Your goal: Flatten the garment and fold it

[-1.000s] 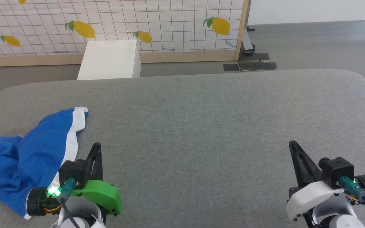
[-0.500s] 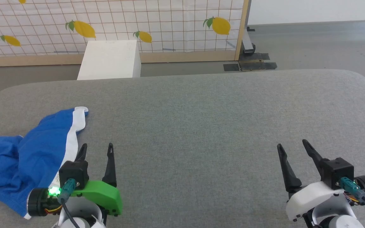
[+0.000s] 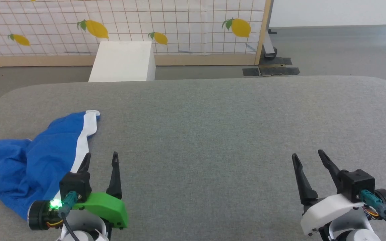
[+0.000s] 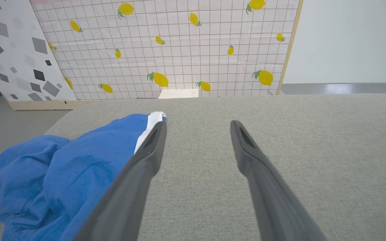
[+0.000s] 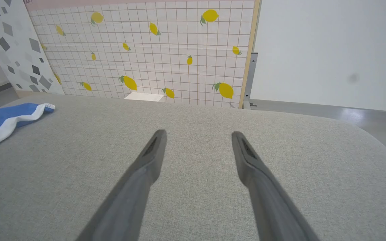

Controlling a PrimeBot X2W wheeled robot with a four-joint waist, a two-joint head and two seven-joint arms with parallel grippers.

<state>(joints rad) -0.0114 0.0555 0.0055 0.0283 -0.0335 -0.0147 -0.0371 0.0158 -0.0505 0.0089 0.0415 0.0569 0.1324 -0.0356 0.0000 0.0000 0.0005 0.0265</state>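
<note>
The garment [image 3: 28,160] is a crumpled royal-blue heap with a white edge band, lying at the left end of the grey padded surface [image 3: 213,127]. My left gripper [image 3: 101,157] hovers open just right of the white band, nothing between its fingers. In the left wrist view the garment [image 4: 62,167] bunches left of the left finger, and the gripper [image 4: 198,124] points over bare grey cloth. My right gripper [image 3: 308,157] stands open at the lower right, far from the garment. From the right wrist, the gripper [image 5: 198,134] is open and the garment [image 5: 2,120] lies far left.
A white box [image 3: 122,65] stands on the floor behind the padded surface. Behind it a lemon-patterned grid screen [image 3: 179,26] with a wooden frame closes off the back. A dark metal foot [image 3: 271,68] sits at the screen's right end. The surface's rounded corners drop to grey floor.
Both grippers went from shut to open within the last second. The head camera shifted slightly, so the whole scene sits a little to the right. The garment lies as before.
</note>
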